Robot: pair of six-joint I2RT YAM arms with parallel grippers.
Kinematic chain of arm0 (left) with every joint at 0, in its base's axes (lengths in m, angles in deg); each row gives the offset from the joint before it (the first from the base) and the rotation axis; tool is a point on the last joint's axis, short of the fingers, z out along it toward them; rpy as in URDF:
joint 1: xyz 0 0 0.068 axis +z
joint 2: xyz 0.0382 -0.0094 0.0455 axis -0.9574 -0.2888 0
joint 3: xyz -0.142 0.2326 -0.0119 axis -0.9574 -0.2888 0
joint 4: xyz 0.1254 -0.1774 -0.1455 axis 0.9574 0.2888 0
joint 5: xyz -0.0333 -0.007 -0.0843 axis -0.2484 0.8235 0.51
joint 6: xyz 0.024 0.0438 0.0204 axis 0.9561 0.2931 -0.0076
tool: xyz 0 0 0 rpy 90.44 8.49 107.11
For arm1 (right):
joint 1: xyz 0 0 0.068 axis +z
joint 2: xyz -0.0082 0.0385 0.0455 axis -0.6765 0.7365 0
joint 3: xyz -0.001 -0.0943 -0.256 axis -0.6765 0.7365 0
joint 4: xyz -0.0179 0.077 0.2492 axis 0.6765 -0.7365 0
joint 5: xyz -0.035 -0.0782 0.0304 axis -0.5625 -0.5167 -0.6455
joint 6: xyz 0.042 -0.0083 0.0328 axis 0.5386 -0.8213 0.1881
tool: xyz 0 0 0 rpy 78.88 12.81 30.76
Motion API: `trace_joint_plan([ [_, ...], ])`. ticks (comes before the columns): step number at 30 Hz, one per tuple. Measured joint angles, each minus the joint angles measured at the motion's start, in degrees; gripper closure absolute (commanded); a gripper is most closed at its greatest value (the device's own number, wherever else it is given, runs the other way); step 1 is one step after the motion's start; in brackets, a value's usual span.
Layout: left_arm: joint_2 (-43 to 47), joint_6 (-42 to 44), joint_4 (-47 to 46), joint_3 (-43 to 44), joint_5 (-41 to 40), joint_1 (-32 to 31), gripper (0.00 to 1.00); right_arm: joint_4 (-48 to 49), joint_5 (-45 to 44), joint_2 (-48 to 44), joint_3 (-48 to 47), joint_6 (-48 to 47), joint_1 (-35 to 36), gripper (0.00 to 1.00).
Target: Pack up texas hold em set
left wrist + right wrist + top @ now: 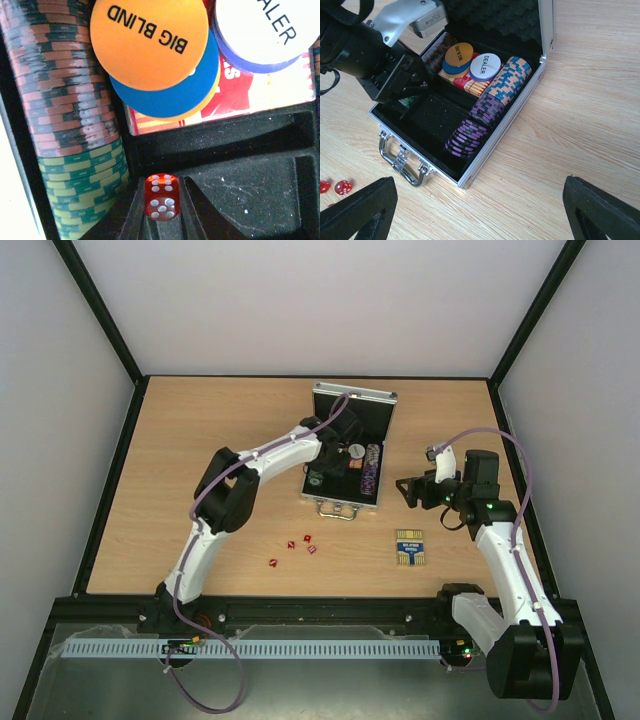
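The left end effector (161, 212) is almost closed and pinches 1 small red die (161, 192) between its fingers. It holds the die low over the empty black compartment (250, 195) of the open case (360, 393). I think this is because the loose dice belong in this free place, beside the rows of poker chips (70, 100).

The right end effector (477, 205) is wide open and has nothing in it. It hangs above the desk (200, 440) just to the right of the case. Probably it waits there so that it does not disturb the left arm. From there it is also near the card deck box (409, 547), which lies flat on the desk, apart from the case.

Only the left wrist view shows the grip itself. It also shows the BIG BLIND disc (150, 42) and the DEALER disc (265, 25), which rest on a red pack in the next compartment.

Only the top view shows both arms together. It also shows 4 more dice (307, 538) on the desk in front of the case.

The right wrist view gives the case from the side, with its foam lid and its handle (402, 162). There the held die is hidden behind the left arm.

In my judgement, the dice and the deck box remain to be packed.
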Motion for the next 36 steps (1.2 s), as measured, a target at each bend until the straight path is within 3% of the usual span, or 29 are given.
trace_joint_plan([
  [16,-3.23,-0.87,-0.98,3.34,-1.27,0.57,0.86,0.00,0.00,0.00,0.00,-0.04,0.00,0.08],
  [23,-4.11,-1.62,-1.05,3.80,-2.25,0.68,0.74,0.00,0.00,0.00,0.00,-0.09,0.00,0.08],
  [36,-4.07,-1.90,-1.01,5.16,-2.12,0.55,0.73,0.00,0.00,0.00,0.00,-0.09,0.00,0.08],
])
